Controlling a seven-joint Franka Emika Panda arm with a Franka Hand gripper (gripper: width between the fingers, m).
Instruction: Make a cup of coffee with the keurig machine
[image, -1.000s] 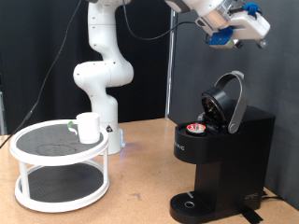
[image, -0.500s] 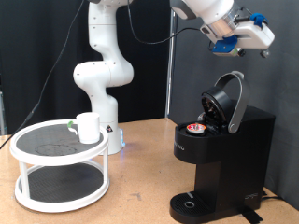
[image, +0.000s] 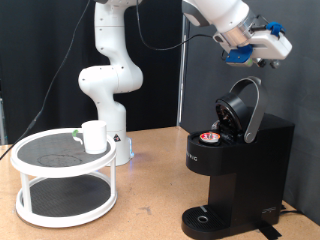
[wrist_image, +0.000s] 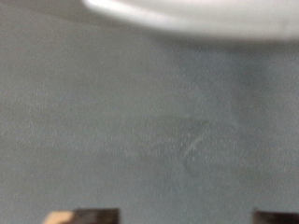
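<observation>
The keurig machine (image: 240, 165) stands at the exterior view's right with its rounded lid (image: 246, 108) hinged open. A small pod with a red top (image: 208, 138) sits in its chamber. The cup (image: 95, 136), a white mug, stands on the top shelf of a white round rack (image: 40, 168) at the exterior view's left. My gripper (image: 262, 58) hangs in the air above the open lid, apart from it, and holds nothing. In the wrist view only its dark fingertips (wrist_image: 93, 217) show, about half open at the frame's edge, over a blurred grey surface.
The arm's white base (image: 108, 75) stands behind the rack. The wooden table (image: 150, 200) runs between the rack and the machine. A grey wall stands behind the machine.
My gripper has come down a little toward the open lid and turned slightly. The cup, the pod and the machine have not moved.
</observation>
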